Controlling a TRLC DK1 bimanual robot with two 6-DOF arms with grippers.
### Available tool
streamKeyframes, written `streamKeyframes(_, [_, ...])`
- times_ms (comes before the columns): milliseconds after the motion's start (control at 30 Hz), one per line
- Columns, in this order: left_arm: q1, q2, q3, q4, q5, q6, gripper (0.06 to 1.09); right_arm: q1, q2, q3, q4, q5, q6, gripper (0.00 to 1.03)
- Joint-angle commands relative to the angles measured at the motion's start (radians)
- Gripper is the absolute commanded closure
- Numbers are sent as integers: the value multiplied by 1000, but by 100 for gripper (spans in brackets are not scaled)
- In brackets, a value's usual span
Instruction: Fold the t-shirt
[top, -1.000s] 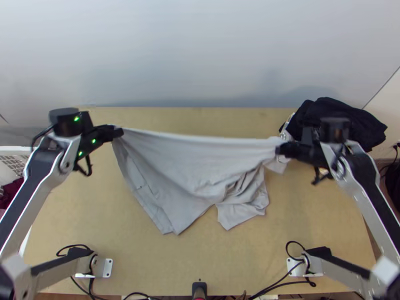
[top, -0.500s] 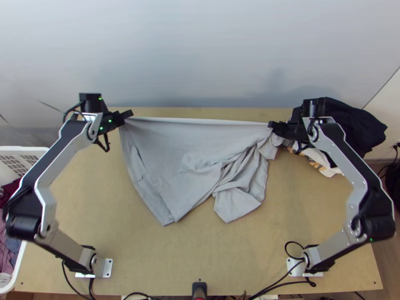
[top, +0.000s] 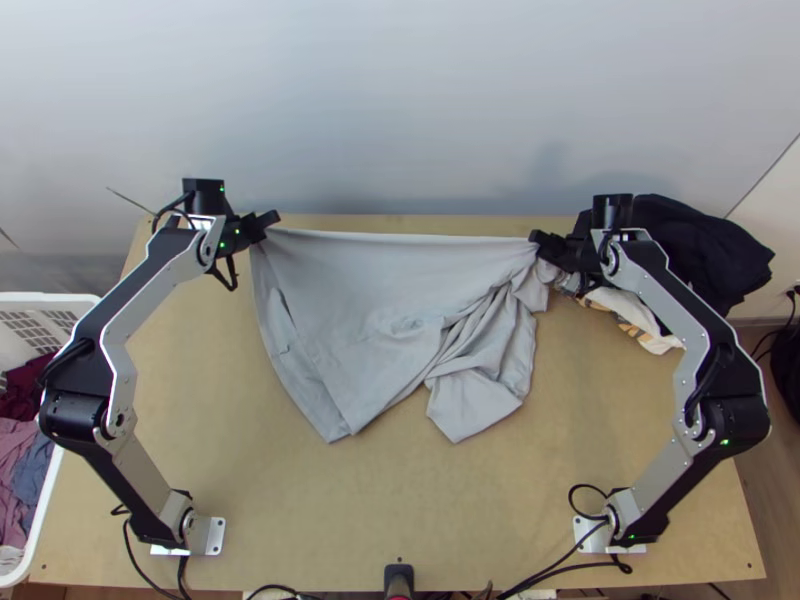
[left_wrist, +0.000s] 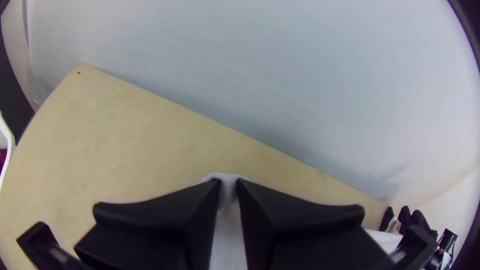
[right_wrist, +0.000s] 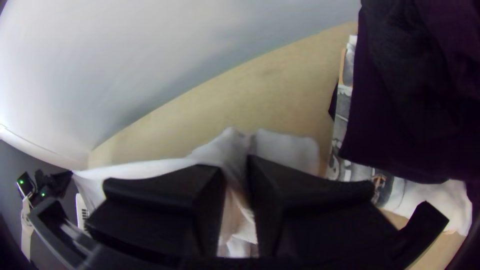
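Both far corners: your left gripper (top: 272, 222) is clamped on the shirt (top: 370, 310) at its far left corner, and your right gripper (top: 538, 240) is clamped on it at the far right.
Far edge: drawn nearly straight between the two grips, along the far side of the table (top: 400, 500); it looks lifted, though how high you can't tell.
Left half: fairly smooth, running down to a corner on the near side, with a narrow doubled strip along its left side.
Right half: bunched into loose folds, with one flap pointing near.
Dark pile (top: 705, 250): at the far right, just beside your right gripper, with pale patterned cloth (top: 640, 318) under its near side.
Step in hand: most likely spreading the shirt out; a proper fold doesn't look made.
Next move: you would want to keep the edge taut, lay the shirt down flat, then let go and work the right-hand folds open.
Watch for: the right side could settle crumpled, or your right gripper could catch the pile.
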Motion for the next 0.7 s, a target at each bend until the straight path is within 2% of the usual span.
streamKeyframes(0, [-46, -49, 46, -79, 2, -39, 56, 17, -22, 12, 15, 0, 127, 20])
streamKeyframes(67, [-47, -66, 46, -100, 19, -51, 39, 31, -31, 11, 11, 0, 128, 4])
streamKeyframes(167, [-41, -77, 44, -126, 34, -55, 17, 44, -48, 0, 5, 0, 125, 4])
streamKeyframes(200, [-35, -81, 46, -142, 57, -57, 14, 51, -58, -6, 3, 0, 120, 4])
streamKeyframes(333, [-46, -135, 46, -310, 153, -88, 14, 65, -107, -11, -24, 1, 99, 4])
streamKeyframes(500, [-173, -205, -30, -565, 177, -28, 14, 51, -160, -17, -61, 1, 85, 4])
streamKeyframes(667, [-291, -291, -181, -596, 172, -20, 14, 51, -211, -72, -66, 1, 87, 4])
